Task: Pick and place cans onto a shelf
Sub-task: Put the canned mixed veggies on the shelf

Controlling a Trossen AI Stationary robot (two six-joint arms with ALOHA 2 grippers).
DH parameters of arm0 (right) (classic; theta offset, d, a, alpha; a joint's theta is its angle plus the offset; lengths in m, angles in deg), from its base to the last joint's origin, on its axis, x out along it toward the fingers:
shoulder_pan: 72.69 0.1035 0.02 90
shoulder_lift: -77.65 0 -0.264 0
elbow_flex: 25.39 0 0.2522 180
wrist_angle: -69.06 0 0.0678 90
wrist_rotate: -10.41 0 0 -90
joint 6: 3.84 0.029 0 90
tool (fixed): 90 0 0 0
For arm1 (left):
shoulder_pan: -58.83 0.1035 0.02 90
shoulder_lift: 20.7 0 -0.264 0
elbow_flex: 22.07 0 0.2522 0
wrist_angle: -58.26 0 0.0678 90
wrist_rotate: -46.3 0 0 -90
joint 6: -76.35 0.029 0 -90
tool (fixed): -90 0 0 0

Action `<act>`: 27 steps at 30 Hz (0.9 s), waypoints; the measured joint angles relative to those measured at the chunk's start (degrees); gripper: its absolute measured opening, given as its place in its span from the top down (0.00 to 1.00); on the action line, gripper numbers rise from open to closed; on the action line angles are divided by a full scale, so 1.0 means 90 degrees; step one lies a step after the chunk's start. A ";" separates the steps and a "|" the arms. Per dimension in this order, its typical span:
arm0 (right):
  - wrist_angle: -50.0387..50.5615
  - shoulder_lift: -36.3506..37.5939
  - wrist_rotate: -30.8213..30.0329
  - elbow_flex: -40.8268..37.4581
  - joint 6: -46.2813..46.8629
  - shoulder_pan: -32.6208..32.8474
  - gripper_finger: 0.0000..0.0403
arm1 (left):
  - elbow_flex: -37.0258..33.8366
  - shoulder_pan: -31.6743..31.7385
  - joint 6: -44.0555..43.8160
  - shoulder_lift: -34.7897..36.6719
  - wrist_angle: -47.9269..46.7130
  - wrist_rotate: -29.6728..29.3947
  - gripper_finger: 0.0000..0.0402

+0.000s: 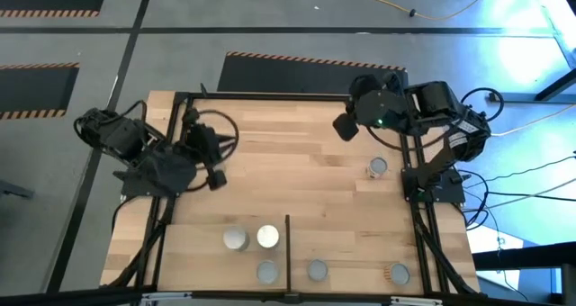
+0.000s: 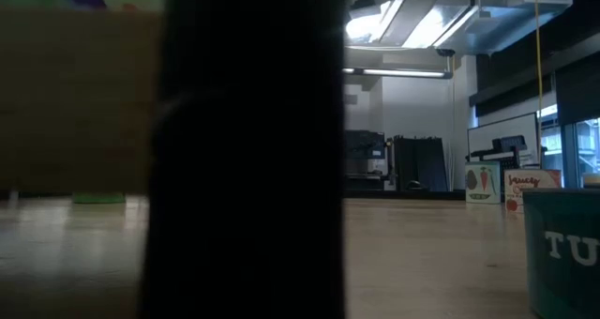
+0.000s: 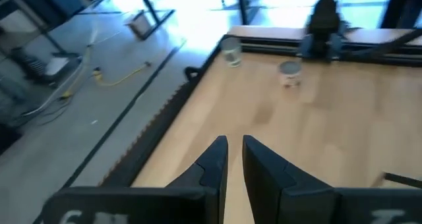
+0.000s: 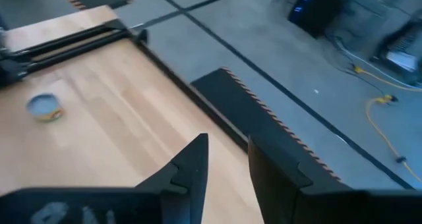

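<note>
The shelf (image 1: 306, 175) is a pale wooden board in a black frame, with a thin divider bar (image 1: 288, 247) at its near edge. Several cans stand upright by that edge: grey-topped (image 1: 236, 239) and white-topped (image 1: 267, 237). One can (image 1: 376, 168) stands alone toward the right side, also in the left wrist view (image 3: 290, 72). My left gripper (image 1: 216, 178) (image 3: 235, 158) hovers over the left side, its fingers a narrow gap apart with nothing between them. My right gripper (image 1: 345, 126) (image 4: 227, 165) hangs open over the far right part, holding nothing.
Two more grey-topped cans (image 1: 267, 272) (image 1: 317, 270) stand beside the divider. In the right wrist view a can (image 4: 45, 107) stands near a frame rail. A dark upright shape (image 2: 248, 150) blocks much of the low view; a teal can (image 2: 562, 253) stands at its right. The board's middle is bare wood.
</note>
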 joint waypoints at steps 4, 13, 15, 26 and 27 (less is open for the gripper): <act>-0.0002 -0.0031 -0.0190 0.0000 0.0001 -0.0490 0.73 | 0.0000 0.0365 0.0001 0.0106 -0.0207 0.0009 0.90; -0.0008 -0.0024 0.0872 -0.0171 0.0280 -0.2466 0.73 | 0.0000 0.1110 0.0332 0.0113 -0.0264 0.0009 0.90; -0.0008 -0.0029 0.1017 -0.0409 0.0324 -0.2909 0.73 | 0.0000 0.1265 0.0339 0.0106 -0.0264 0.0022 0.90; -0.0007 -0.0033 0.2452 -0.2701 0.0840 -0.4713 0.73 | 0.0000 0.1927 0.0339 0.0106 -0.0295 0.0301 0.90; -0.0005 -0.0033 0.2466 -0.2954 0.0819 -0.4816 0.73 | 0.0000 0.1981 0.0340 0.0106 -0.0295 0.0427 0.90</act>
